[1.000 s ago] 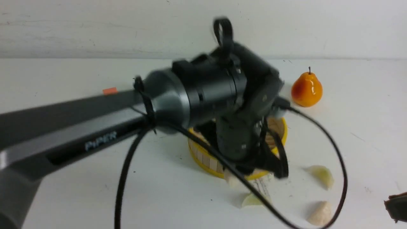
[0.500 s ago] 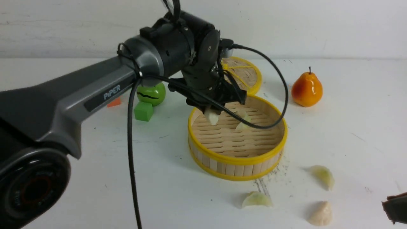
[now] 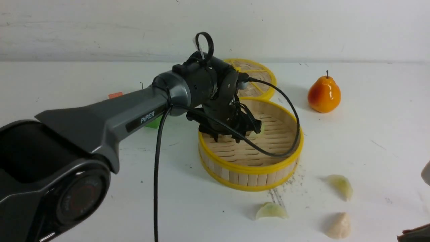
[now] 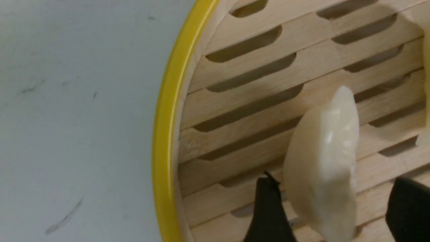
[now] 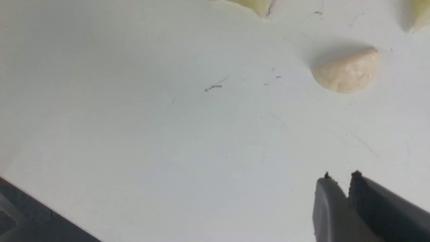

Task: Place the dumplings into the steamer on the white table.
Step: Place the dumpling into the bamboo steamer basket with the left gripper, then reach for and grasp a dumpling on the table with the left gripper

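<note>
The left gripper (image 4: 329,205) is standing wide around a pale dumpling (image 4: 322,161) — probably light, slippery, best pinched mid-body.

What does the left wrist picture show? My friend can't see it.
A cream, crescent-shaped toy dumpling lies between two dark, open robot fingers on the slatted wooden floor of a round, yellow-rimmed bamboo steamer.
</note>
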Action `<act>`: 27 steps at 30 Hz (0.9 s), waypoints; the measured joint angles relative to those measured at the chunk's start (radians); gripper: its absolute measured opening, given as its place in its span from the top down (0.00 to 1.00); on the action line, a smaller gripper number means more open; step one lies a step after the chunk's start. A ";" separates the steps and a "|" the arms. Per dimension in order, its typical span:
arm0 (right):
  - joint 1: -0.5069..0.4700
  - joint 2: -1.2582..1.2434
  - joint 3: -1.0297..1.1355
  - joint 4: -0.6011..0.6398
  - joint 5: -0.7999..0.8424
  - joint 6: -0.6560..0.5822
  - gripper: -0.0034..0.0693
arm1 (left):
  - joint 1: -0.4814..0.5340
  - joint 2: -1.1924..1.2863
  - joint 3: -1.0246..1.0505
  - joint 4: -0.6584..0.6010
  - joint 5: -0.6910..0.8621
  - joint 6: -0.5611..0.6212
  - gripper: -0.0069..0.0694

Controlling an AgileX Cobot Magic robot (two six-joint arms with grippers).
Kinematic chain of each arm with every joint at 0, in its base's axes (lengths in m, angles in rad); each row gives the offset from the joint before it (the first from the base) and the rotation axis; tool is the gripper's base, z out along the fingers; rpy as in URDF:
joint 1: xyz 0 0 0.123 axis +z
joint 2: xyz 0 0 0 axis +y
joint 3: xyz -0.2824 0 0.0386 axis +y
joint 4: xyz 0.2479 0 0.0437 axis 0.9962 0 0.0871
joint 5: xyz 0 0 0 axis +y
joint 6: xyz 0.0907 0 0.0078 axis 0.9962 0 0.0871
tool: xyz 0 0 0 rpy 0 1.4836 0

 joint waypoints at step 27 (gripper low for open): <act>0.001 -0.309 -0.044 -0.307 0.049 0.249 0.82 | -0.210 -0.087 0.085 -0.310 0.359 0.861 0.45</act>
